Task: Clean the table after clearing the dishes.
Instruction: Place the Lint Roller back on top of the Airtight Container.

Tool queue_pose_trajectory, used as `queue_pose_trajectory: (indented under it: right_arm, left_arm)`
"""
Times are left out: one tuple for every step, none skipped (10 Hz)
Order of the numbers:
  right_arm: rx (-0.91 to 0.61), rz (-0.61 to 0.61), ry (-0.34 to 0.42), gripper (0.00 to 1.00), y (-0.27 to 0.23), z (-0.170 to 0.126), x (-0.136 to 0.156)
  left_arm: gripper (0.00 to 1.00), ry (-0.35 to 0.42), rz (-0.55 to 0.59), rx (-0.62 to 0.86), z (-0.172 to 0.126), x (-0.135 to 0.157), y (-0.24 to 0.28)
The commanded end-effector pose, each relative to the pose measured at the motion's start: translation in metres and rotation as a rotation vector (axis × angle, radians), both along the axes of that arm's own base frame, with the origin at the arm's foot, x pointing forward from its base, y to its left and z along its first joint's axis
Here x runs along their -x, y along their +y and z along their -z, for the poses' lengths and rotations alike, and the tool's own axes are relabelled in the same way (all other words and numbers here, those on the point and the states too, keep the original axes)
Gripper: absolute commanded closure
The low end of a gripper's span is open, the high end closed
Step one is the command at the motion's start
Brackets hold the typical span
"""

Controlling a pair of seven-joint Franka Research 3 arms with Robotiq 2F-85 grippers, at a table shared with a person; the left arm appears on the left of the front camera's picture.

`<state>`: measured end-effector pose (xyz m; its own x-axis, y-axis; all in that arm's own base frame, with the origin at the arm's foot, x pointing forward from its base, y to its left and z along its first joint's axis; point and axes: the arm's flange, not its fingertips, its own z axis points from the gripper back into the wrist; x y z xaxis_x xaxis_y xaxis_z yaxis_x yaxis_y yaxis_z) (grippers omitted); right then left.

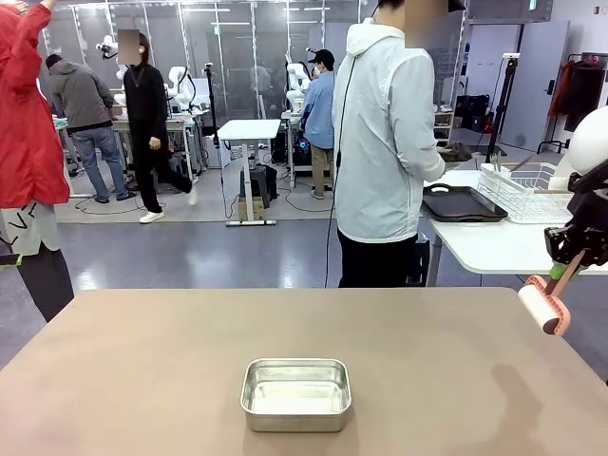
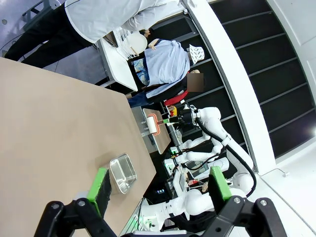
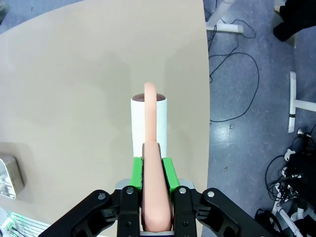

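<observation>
right gripper (image 3: pixel 152 170) clamped on lint roller (image 3: pixel 149 129) handle.
left gripper (image 2: pixel 160 185) apart; steel pan (image 1: pixel 296 393) at counter's (image 1: pixel 142 370) 6 o'clock.

Table (image 1: pixel 142 361) open — steel pan (image 1: pixel 295 393) only obstacle.

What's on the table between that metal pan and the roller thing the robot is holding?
Nothing: in the front view, bare table separates the pan from the roller.

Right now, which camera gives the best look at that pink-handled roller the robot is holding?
The right wrist view: the lint roller sits centred, its pink handle clamped between the right gripper pads, white roll above the table. The front view shows it at the right edge. The left wrist view shows it far off and tiny.
</observation>
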<state>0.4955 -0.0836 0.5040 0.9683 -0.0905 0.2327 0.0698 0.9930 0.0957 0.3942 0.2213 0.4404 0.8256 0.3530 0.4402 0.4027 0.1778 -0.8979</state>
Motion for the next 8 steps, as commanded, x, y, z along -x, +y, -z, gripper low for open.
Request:
queue_pose_trajectory:
  right_arm:
    - [0.003,-0.001,-0.013,0.79,0.002,-0.002,0.001]
    - [0.0,0.0,0.0,0.79,0.0,0.0,0.0]
    - [0.083,-0.099,-0.079,0.79,0.026,-0.023,-0.004]
    - [0.176,-0.209,-0.134,0.79,0.055,-0.045,-0.006]
    - [0.252,-0.308,-0.17,0.79,0.089,-0.067,-0.008]
    - [0.316,-0.407,-0.186,0.79,0.127,-0.083,-0.011]
    - [0.373,-0.517,-0.205,0.79,0.173,-0.098,-0.017]
    - [0.411,-0.639,-0.212,0.79,0.217,-0.104,-0.02]
  left_arm:
    - [0.0,0.0,0.0,-0.001,-0.002,0.004,0.0]
    - [0.0,0.0,0.0,-0.001,-0.002,0.004,0.0]
    - [0.0,0.0,0.0,-0.001,-0.002,0.004,0.0]
    - [0.0,0.0,0.0,-0.001,-0.002,0.004,0.0]
    - [0.0,0.0,0.0,-0.001,-0.002,0.004,0.0]
    - [0.0,0.0,0.0,-0.001,-0.002,0.004,0.0]
    - [0.0,0.0,0.0,-0.001,-0.002,0.004,0.0]
    - [0.0,0.0,0.0,-0.001,-0.002,0.004,0.0]
